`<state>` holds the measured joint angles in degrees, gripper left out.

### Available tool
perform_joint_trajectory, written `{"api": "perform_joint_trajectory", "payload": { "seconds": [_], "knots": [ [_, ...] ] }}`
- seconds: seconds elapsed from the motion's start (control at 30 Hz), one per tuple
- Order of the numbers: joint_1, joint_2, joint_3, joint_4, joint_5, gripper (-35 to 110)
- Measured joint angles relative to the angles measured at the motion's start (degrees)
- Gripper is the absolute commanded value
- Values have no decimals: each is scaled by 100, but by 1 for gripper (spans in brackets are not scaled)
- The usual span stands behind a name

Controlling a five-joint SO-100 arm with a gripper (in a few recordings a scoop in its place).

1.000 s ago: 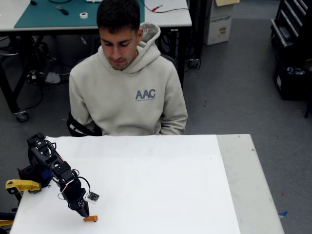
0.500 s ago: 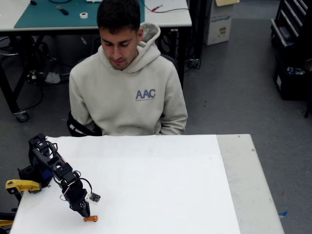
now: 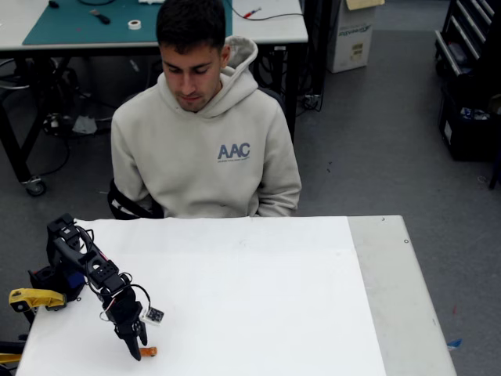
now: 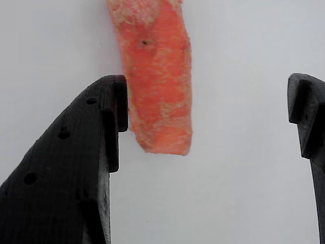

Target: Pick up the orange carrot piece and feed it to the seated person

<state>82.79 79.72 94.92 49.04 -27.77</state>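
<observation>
gripper: jaws apart, tips down at the table, straddling the carrot's near end
carrot: flat on the table, just beside the left finger
person: seated behind the table, well apart from the carrot

The arm is black throughout, built of blocky segments with thin dark cables looping along them, and a touch of red wire shows near the wrist. Beside the gripper sits a small square module with a dark face and a white edge. In the wrist view the gripper's fingers are matte black plastic, the left one broad and tapered with several small round holes, the right one narrow with a stepped inner edge
</observation>
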Motion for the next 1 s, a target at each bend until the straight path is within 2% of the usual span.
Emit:
{"api": "perform_joint_trajectory", "payload": {
  "seconds": [0.8, 1.0],
  "knots": [
    [53, 0, 483, -35, 0, 26],
    [53, 0, 483, -35, 0, 16]
  ]
}}
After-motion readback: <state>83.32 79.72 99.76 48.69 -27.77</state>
